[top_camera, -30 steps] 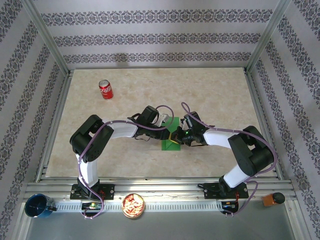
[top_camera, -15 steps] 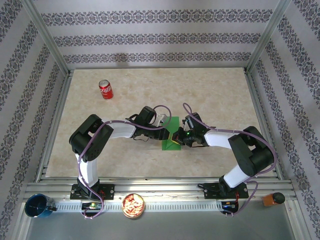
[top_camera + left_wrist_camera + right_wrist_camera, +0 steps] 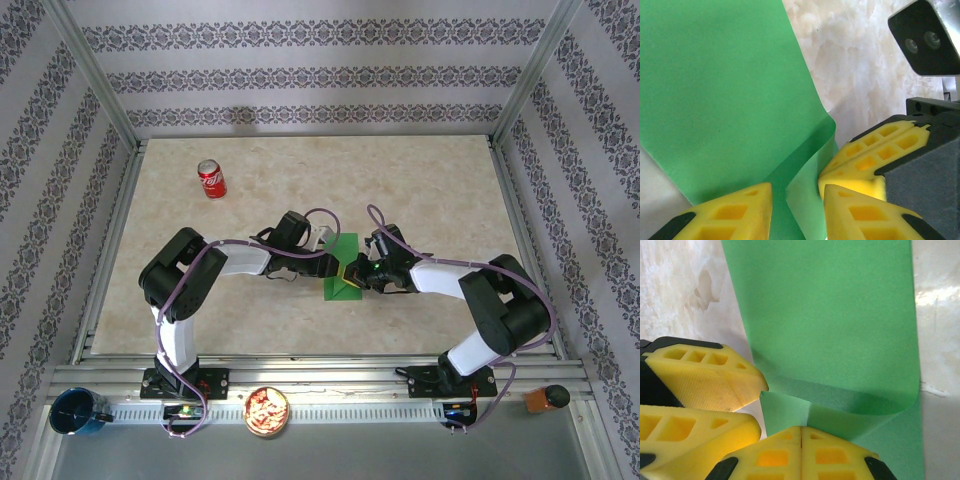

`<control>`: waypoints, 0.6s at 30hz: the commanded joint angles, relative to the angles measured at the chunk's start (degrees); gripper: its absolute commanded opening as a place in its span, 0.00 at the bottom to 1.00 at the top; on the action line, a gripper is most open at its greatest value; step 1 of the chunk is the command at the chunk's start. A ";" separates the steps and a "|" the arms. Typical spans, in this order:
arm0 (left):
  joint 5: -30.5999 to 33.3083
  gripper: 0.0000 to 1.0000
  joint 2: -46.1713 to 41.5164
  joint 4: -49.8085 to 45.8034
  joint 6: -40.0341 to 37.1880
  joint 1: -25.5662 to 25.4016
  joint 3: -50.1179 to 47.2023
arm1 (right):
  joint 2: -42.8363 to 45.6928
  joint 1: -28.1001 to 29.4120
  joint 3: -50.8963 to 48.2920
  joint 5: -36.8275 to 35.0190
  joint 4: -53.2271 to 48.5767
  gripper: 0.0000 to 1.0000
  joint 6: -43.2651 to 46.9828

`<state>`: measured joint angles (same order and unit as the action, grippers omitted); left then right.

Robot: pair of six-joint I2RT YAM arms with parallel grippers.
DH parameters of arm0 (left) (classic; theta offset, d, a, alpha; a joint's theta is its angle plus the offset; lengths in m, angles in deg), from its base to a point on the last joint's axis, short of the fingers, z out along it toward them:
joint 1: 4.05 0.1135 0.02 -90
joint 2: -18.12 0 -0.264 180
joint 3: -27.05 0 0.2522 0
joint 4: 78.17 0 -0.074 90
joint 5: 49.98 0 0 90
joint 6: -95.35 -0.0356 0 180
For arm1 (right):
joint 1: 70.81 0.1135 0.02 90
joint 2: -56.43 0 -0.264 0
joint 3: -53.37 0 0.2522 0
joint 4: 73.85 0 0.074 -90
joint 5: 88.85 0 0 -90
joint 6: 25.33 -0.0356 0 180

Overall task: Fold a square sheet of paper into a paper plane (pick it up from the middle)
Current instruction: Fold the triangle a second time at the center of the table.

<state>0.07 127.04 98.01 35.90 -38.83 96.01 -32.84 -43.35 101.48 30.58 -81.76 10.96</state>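
The table (image 3: 430, 190) has a pale, marbled, beige top, glossy in the wrist views. Patterned wallpaper walls (image 3: 320, 70) with grey floral bands close it in on three sides, and bare metal posts (image 3: 90, 70) stand at the corners. A red can (image 3: 211, 178) stands upright on the table.

The green sheet (image 3: 345, 250) lies on the marble, right of the can and nearer the arm bases than it, well apart from it. Both grippers meet around the middle of the sheet's length. There one layer curls up off the table in a soft roll (image 3: 840, 405).

The right gripper (image 3: 801, 435) has its yellow fingertips pressed together with no gap, pinching the raised edge of the sheet. The left gripper (image 3: 797, 200) has its fingers (image 3: 730, 212) parted, and the sheet's lifted fold stands loosely in the gap. Its tips are just beside the right gripper's.

A toothed metal rail (image 3: 330, 405) runs along the table edge farthest from the can, behind the arm bases.
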 commanded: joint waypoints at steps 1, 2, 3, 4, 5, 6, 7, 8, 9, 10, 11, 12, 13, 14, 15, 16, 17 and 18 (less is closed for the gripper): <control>0.76 0.36 0.17 2.90 0.74 0.85 -0.18 | 1.11 -0.58 -0.31 0.89 0.04 0.08 0.23; 0.95 0.37 0.19 2.85 0.74 0.86 -0.25 | 1.19 -0.62 -0.33 0.89 0.04 0.08 0.22; 0.92 0.37 0.21 2.80 0.83 0.94 -0.21 | 1.21 -0.65 -0.42 0.89 0.04 0.08 0.20; 0.67 0.37 0.33 2.81 0.92 1.03 -0.21 | 1.28 -0.66 -0.42 0.89 0.04 0.08 0.24; 0.18 0.37 0.41 2.81 0.94 1.04 -0.20 | 1.21 -0.66 -0.51 0.89 0.04 0.08 0.21; -0.29 0.37 0.68 2.88 0.92 1.03 -0.14 | 1.38 -0.66 -0.51 0.89 0.04 0.08 0.21; -1.03 0.37 0.97 3.11 1.01 1.04 -0.16 | 1.38 -0.66 -0.47 0.76 0.04 0.08 0.23; -1.80 0.36 1.34 3.18 1.16 1.03 -0.09 | 1.38 -0.66 -0.42 0.80 0.04 0.08 0.22; -2.21 0.34 1.68 3.25 1.25 1.04 0.11 | 1.46 -0.66 -0.42 0.87 0.04 0.08 0.21; -2.73 0.33 1.96 3.33 1.27 1.03 0.19 | 1.54 -0.66 -0.49 0.89 0.04 0.08 0.23; -3.31 0.32 2.23 3.81 1.52 1.04 0.22 | 1.56 -0.66 -0.47 0.89 0.00 0.08 0.27; -3.91 0.31 2.42 4.47 1.90 1.03 0.22 | 1.63 -0.66 -0.60 0.89 -0.05 0.08 0.26; -4.49 0.30 2.59 4.94 2.12 1.04 0.29 | 1.65 -0.73 -0.68 0.94 -0.05 0.08 0.27; -4.95 0.29 2.69 5.39 2.36 1.03 0.41 | 1.65 -0.74 -0.69 1.05 -0.05 0.08 0.37; -5.35 0.29 2.90 5.66 2.50 1.04 0.51 | 1.60 -0.79 -0.60 1.07 -0.16 0.08 0.41; -5.55 0.28 2.97 5.79 2.59 1.04 0.53 | 1.65 -0.75 -0.60 1.07 -0.13 0.08 0.39; -5.58 0.26 2.96 5.88 2.66 1.04 0.55 | 1.64 -0.82 -0.60 1.07 -0.13 0.08 0.45; -5.68 0.26 2.96 6.08 2.68 1.01 0.53 | 1.73 -0.83 -0.51 1.15 -0.13 0.09 0.35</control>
<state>-3.38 129.12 100.80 37.80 -38.46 96.01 -32.43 -43.72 101.46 30.78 -81.79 10.98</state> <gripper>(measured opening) 0.263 0.086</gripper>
